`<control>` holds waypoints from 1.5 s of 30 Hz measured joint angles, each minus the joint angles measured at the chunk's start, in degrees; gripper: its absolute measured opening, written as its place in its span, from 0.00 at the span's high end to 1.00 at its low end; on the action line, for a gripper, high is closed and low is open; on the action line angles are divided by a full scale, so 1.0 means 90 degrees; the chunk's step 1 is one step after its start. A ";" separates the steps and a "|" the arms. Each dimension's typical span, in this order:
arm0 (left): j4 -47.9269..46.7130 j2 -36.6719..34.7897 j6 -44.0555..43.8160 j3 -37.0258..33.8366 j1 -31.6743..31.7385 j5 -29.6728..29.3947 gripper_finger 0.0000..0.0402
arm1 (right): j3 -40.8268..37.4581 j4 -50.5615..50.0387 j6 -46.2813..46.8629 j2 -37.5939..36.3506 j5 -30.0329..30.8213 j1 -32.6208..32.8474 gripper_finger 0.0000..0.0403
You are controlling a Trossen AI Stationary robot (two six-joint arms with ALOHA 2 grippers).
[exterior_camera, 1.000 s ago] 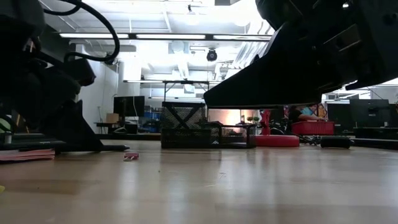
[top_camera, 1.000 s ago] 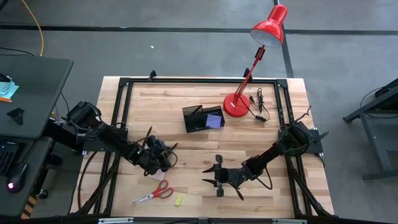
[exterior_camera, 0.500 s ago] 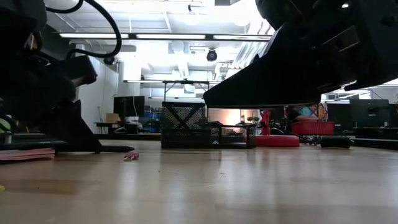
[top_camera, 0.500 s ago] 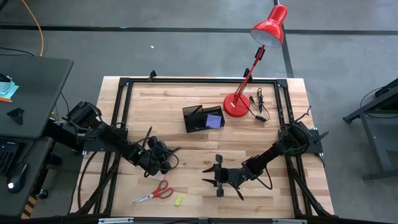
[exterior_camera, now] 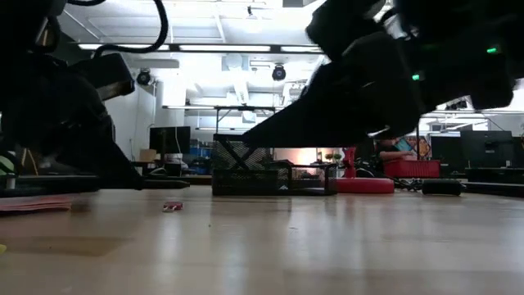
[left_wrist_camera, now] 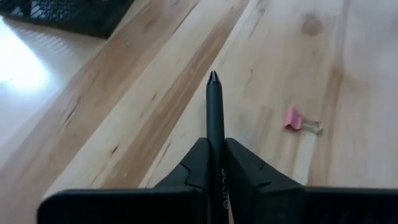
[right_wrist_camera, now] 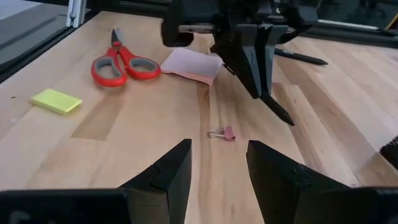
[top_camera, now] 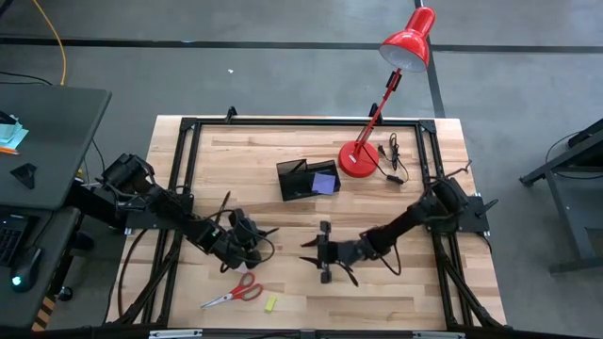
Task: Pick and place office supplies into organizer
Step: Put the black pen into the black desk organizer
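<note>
Left tool (left_wrist_camera: 214,163) clamped on a black pen (left_wrist_camera: 215,112), tip forward, just off the tabletop (top_camera: 283,151). Pick looks done; next I'd bring the right tool over to the left one to take the pen. Left arm stretched low, short of the organizer. Right tool (right_wrist_camera: 217,163) gapes empty over a pink binder clip (right_wrist_camera: 222,133).

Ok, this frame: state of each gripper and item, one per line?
left gripper: shut on the black pen, off the table.
right gripper: open, empty, low over the table.
pink binder clip: loose on the table.
scissors: closed, lying flat.
organizer: upright, holds a purple pad.
</note>
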 joint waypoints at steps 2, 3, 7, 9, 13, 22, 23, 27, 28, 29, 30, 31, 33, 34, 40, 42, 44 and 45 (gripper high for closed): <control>-0.0001 0.0000 0.0069 0.0057 0.0000 0.0007 0.96 | 0.0000 -0.0111 -0.0100 -0.0106 -0.0492 -0.0198 0.63; 0.0002 0.0000 0.0081 0.0090 0.0000 0.0010 0.96 | 0.0000 -0.0176 -0.0106 -0.0176 -0.0785 -0.0290 0.63; 0.0006 -0.0002 0.0127 0.0167 0.0000 0.0003 0.89 | 0.0006 -0.0429 0.0068 -0.0450 -0.1482 -0.0613 0.60; 0.0035 -0.0005 0.0143 0.0199 0.0000 0.0000 0.88 | 0.0137 -0.0877 0.0096 -0.0576 -0.1636 -0.0771 0.57; 0.0320 -0.0009 0.0501 0.0227 0.0002 0.0058 0.95 | 0.0717 -0.2210 0.0198 -0.0664 -0.1917 -0.1052 0.50; 0.0681 -0.0012 0.0796 0.0232 0.0005 0.0099 0.89 | 0.2204 -0.4629 -0.0346 -0.0669 -0.1972 -0.1256 0.43; 0.0682 -0.0012 0.0789 0.0232 0.0005 0.0101 0.88 | 0.2274 -0.4776 -0.0379 -0.0669 -0.1972 -0.1258 0.44; 0.0695 -0.0012 0.0798 0.0232 0.0005 0.0147 0.92 | 0.2319 -0.4921 -0.0389 -0.0649 -0.1992 -0.1287 0.46; 0.0700 -0.0012 0.0800 0.0232 0.0005 0.0147 0.94 | 0.2319 -0.4918 -0.0378 -0.0632 -0.2008 -0.1296 0.46; 0.0706 -0.0012 0.0800 0.0232 0.0005 0.0146 0.95 | 0.2319 -0.4937 -0.0376 -0.0617 -0.2023 -0.1312 0.47; 0.0706 -0.0012 0.0800 0.0232 0.0005 0.0146 0.96 | 0.2319 -0.4897 -0.0378 -0.0565 -0.2021 -0.1331 0.47; 0.0706 -0.0012 0.0800 0.0232 0.0005 0.0146 0.97 | 0.2321 -0.4832 -0.0375 -0.0521 -0.2021 -0.1361 0.47; 0.0713 -0.0012 0.0802 0.0232 0.0005 0.0146 0.96 | 0.2319 -0.4885 -0.0379 -0.0463 -0.2021 -0.1419 0.48; 0.0718 -0.0013 0.0802 0.0232 0.0005 0.0148 0.95 | 0.2319 -0.4776 -0.0395 -0.0417 -0.2023 -0.1449 0.47; 0.0947 -0.0017 0.0971 0.0235 0.0005 0.0199 0.90 | 0.2319 -0.4419 -0.0455 -0.0011 -0.2656 -0.1721 0.48; 0.1003 -0.0017 0.1051 0.0235 0.0005 0.0221 0.93 | 0.2330 -0.4336 -0.0506 0.0077 -0.2715 -0.1770 0.48; 0.1019 -0.0017 0.1072 0.0235 0.0005 0.0240 0.96 | 0.2341 -0.4274 -0.0590 0.0098 -0.2714 -0.1778 0.49; 0.1015 -0.0017 0.1072 0.0235 0.0005 0.0261 0.97 | 0.2341 -0.4218 -0.0614 0.0098 -0.2752 -0.1775 0.49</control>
